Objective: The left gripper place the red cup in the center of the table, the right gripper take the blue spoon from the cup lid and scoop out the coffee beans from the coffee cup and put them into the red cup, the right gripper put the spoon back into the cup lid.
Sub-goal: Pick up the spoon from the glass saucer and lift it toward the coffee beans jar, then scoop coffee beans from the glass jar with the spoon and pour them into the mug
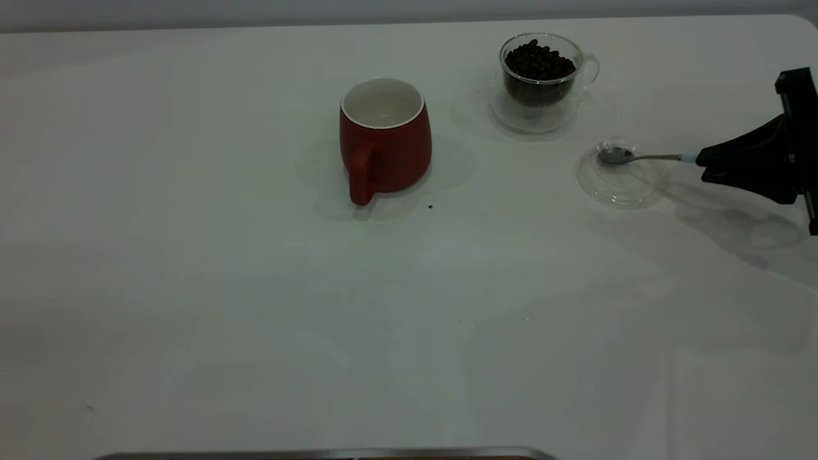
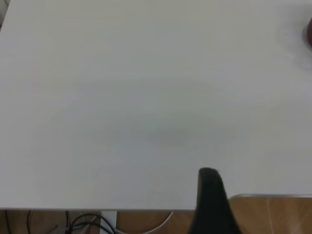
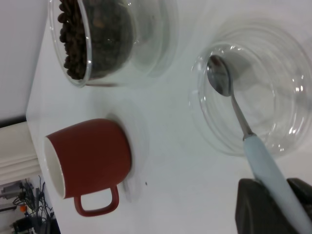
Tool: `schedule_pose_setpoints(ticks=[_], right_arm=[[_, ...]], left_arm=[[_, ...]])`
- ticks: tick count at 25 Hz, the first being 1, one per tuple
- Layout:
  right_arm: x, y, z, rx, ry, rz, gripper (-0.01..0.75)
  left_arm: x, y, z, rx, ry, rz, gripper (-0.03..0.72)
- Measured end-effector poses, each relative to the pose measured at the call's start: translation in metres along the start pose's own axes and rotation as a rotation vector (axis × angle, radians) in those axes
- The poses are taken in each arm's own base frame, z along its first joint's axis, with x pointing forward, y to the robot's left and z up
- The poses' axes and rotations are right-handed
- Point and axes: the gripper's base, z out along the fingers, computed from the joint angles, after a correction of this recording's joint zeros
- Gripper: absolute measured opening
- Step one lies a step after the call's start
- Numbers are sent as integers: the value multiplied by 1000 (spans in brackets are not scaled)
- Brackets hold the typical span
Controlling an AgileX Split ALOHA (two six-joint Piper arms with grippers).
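R gripper (image 1: 703, 163) clamped on the blue spoon (image 1: 639, 156) handle; spoon bowl sits in the lid (image 1: 618, 180) just ahead of it. Glass cup (image 1: 542, 80) w/ beans (image 1: 539, 62) nearby, red mug (image 1: 385, 139) farther out, mid table (image 1: 255, 287)

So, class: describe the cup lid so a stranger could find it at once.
On the white table, look right of the red cup, in front of the bean-filled coffee cup. The cup lid lies there: a flat clear disc, unlike either cup, with the blue spoon resting in it.
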Motion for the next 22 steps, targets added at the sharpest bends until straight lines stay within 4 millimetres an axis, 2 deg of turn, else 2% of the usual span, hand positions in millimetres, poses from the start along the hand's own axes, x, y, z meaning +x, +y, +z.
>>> schedule_pose_setpoints(ticks=[6, 13, 18, 22], right_arm=[[5, 7, -9, 30, 3, -17, 116], [10, 25, -26, 42, -24, -50, 116], [8, 49, -37, -4, -56, -104, 116], [9, 73, -34, -30, -70, -145, 116]], left_arm=[[0, 0, 0, 0, 0, -1, 577], [0, 0, 0, 0, 0, -1, 577], [0, 0, 0, 0, 0, -1, 577], [0, 0, 0, 0, 0, -1, 577]])
